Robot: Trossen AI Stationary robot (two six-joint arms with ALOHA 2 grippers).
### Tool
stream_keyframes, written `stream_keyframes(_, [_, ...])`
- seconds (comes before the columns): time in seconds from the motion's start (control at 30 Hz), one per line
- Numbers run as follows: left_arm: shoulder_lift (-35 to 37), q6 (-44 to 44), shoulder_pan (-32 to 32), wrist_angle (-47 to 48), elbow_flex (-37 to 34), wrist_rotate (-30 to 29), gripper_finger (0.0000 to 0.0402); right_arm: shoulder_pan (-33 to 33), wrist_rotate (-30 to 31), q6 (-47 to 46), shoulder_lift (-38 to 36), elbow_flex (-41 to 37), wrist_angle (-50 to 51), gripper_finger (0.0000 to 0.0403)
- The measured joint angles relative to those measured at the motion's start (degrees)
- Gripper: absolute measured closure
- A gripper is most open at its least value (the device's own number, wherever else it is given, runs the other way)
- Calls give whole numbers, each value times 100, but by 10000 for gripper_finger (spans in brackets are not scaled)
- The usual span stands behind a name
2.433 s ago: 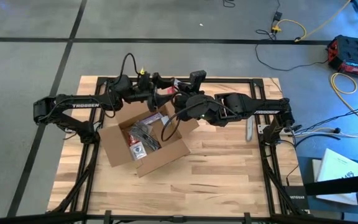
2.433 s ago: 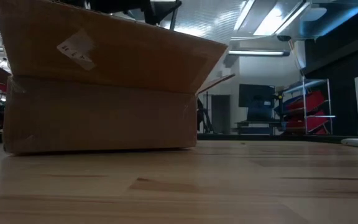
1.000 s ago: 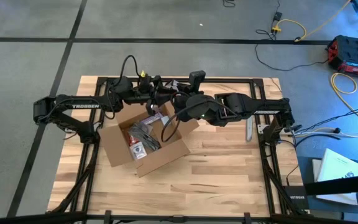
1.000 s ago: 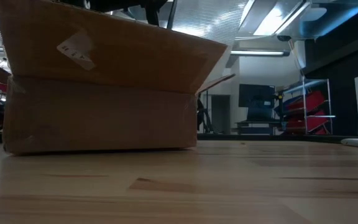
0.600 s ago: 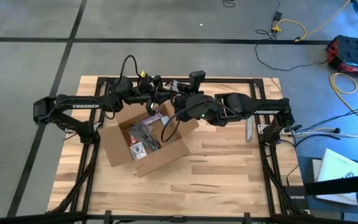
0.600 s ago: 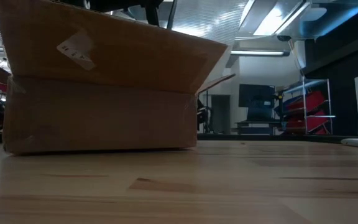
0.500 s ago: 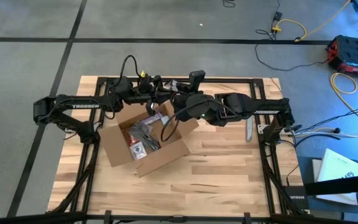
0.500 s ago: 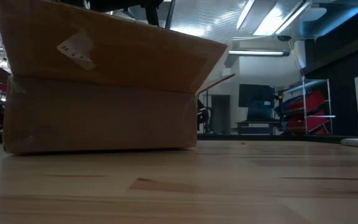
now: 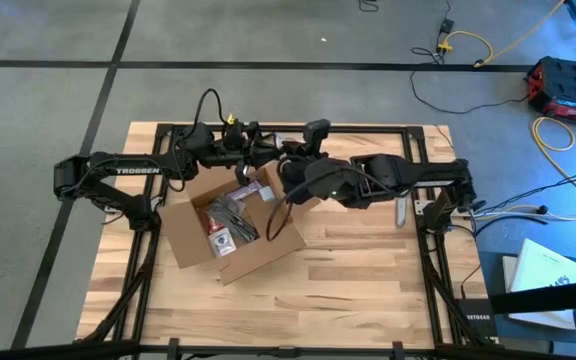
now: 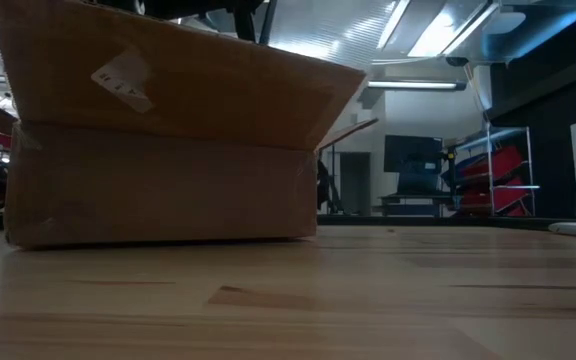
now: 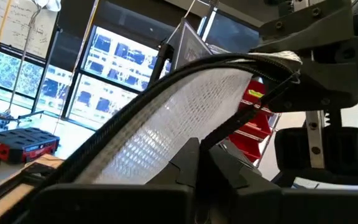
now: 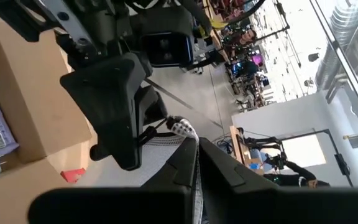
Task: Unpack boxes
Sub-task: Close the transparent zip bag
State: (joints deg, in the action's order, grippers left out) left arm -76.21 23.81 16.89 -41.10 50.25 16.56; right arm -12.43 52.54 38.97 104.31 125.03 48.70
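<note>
Both claws meet above the box's far side, near the tabletop's far edge. The left claw [image 9: 264,152] is pinched tight on a white mesh sleeve [image 11: 185,106]. The right claw [image 9: 284,163] is closed too, clamped on the same sleeve. The open box [image 9: 230,228] sits left of the tabletop's [image 9: 368,270] centre, packets inside.

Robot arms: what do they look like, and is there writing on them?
Both are black and chunky. The left arm has white TROSSEN letters along it and a black cable looping above. The right arm shows a tiny green light. Each tool has two dark fingers.
</note>
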Motion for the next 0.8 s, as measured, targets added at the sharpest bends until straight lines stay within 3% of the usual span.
stream_keyframes(0.2, [5, -31, -3, 2, 7, 15, 401, -70, -5, -393, 0, 361, 515, 403])
stream_keyframes(0.37, [7, -23, -1, 41, 10, 11, 401, -74, -503, -1095, 0, 545, 1242, 403])
stream_keyframes(0.8, [3, -119, 1, 317, 6, 0, 401, -211, -1323, -1928, -7, 549, 1481, 403])
